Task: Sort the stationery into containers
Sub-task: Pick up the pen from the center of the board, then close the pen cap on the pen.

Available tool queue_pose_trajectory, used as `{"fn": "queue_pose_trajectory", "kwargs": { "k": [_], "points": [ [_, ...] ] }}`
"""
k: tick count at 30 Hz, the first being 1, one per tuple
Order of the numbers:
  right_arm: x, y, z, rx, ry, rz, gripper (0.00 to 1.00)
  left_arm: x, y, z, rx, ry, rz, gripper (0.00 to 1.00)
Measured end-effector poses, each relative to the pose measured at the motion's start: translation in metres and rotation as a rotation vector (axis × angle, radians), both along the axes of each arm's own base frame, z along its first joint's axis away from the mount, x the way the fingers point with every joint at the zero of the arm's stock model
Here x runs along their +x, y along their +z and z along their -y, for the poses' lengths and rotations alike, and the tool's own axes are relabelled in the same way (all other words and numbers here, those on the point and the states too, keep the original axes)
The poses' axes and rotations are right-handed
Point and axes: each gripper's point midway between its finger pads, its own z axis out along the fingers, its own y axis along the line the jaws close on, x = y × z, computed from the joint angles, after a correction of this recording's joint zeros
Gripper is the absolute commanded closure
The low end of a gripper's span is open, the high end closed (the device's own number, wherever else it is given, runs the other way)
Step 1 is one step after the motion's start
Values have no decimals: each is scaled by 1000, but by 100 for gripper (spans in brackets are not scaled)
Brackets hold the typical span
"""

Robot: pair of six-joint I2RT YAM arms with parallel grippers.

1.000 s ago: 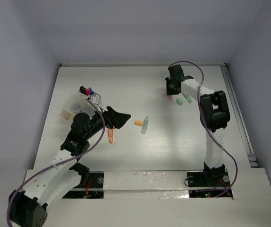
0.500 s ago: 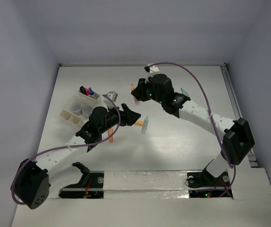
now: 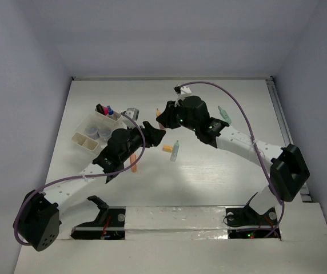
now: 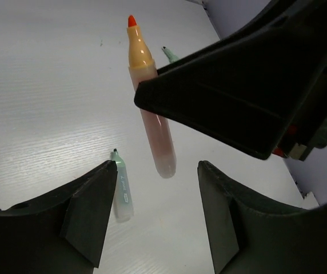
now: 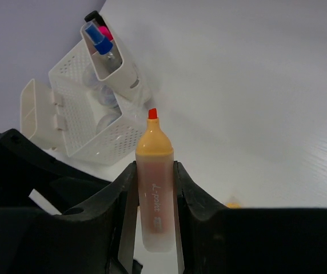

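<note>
Gripping a stubby highlighter [image 5: 154, 149] with an orange-red tip and glossy translucent barrel, the right end effector [image 5: 154, 174] hangs over the ribbed white counter's [image 5: 238, 85] middle; the left end effector [image 4: 152, 171] gapes nearby.

light: bright, even, diffuse | shadows: faint, soft | focus: right hand [image 5: 154, 171] soft up close

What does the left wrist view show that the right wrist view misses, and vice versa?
Left wrist only: a pale green marker lying on the table. Right wrist only: the bins, with a blue marker standing in one. Both: the orange highlighter, uncapped, held by the right pincer.
</note>
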Motion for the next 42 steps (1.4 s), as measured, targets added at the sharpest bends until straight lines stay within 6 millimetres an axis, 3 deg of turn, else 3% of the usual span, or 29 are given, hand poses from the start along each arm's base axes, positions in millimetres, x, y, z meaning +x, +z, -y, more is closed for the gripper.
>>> {"fn": "queue_pose_trajectory", "kwargs": {
  "k": [7,12,15,17,18,19,21,22,26,30,34,37,38,39,42],
  "points": [
    [-15,10,-4,55,43,-10,92,7,1,0,12,14,19,58],
    [-19,16,-9,87,68,-13,92,10,6,5,2,3,36,61],
    [-21,17,-11,96,81,-18,92,9,6,9,-5,-15,38,73],
    [-22,16,-11,98,84,-22,92,9,8,10,-9,-22,42,88],
    [-22,15,-11,100,84,-23,92,8,8,11,-10,-28,47,88],
    [-22,15,-11,102,84,-22,92,9,6,10,-3,-19,41,100],
    [-22,16,-11,106,84,-17,89,9,5,10,-7,-20,34,100],
    [-22,15,-11,105,85,-19,87,9,5,10,-6,-20,34,100],
    [-23,17,-11,111,90,-17,50,7,8,8,-9,-16,41,100],
    [-28,20,-8,100,101,-16,33,-3,9,-1,-16,-10,58,100],
    [-37,27,2,83,108,3,35,-15,8,-15,-26,16,75,100],
    [-48,31,13,78,114,17,57,-21,7,-27,-22,47,80,100],
    [-51,27,16,72,115,12,69,-22,7,-30,-19,57,83,100],
    [-55,22,19,62,118,5,71,-23,9,-33,-17,67,90,100],
    [-62,-9,24,17,122,-56,53,-27,15,-42,-20,90,123,100]
  ]
}}
